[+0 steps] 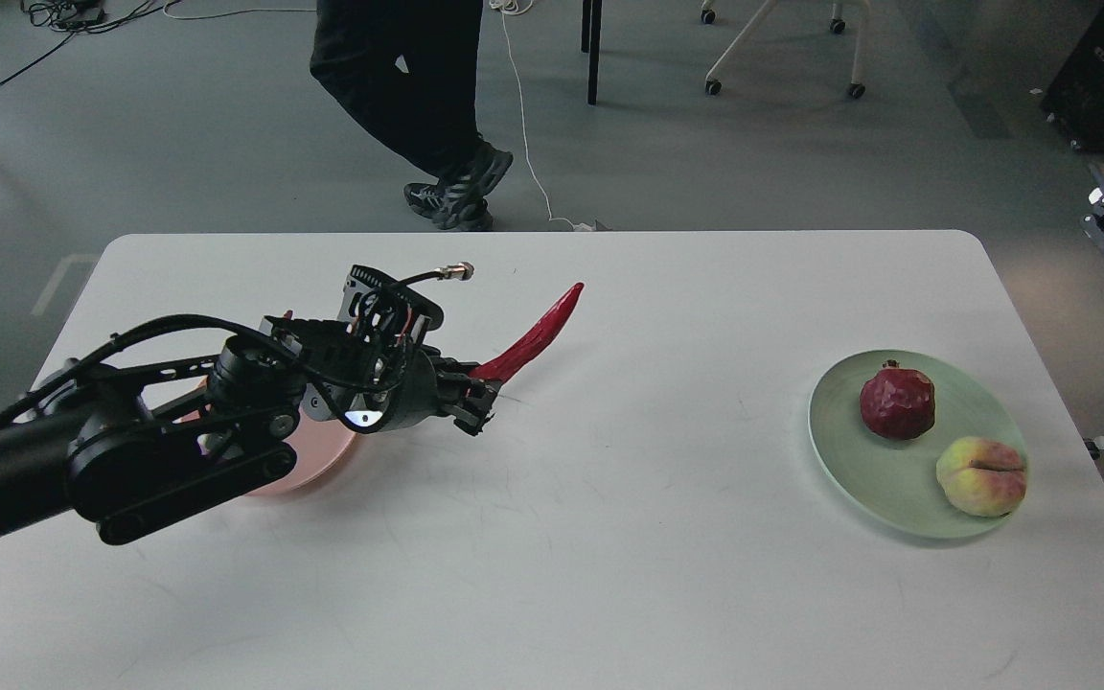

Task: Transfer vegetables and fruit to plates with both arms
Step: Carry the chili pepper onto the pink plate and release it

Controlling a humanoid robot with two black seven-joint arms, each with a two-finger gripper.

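While the pomegranate [897,403] and peach [981,476] already lay on the green plate [839,450], the left gripper [477,402] clenched the red chili pepper [533,340] by its stem end, apparently lifted off the table [609,537]. Its long axis ran diagonally, tip pointing up and right, away from the arm. The step in hand looked like carrying; next it needed swinging back left over the pink plate [322,470] before release.

Even, diffuse overhead light leaves the white bench [609,537] bright without harsh glare. Shadows are soft: a faint grey one beneath the left arm [130,450], a thin dark one under the near rim of the green plate [835,450]. Focus is sharp throughout (the floor reads slightly dimmer). One small glint shows on the arm's wrist housing.
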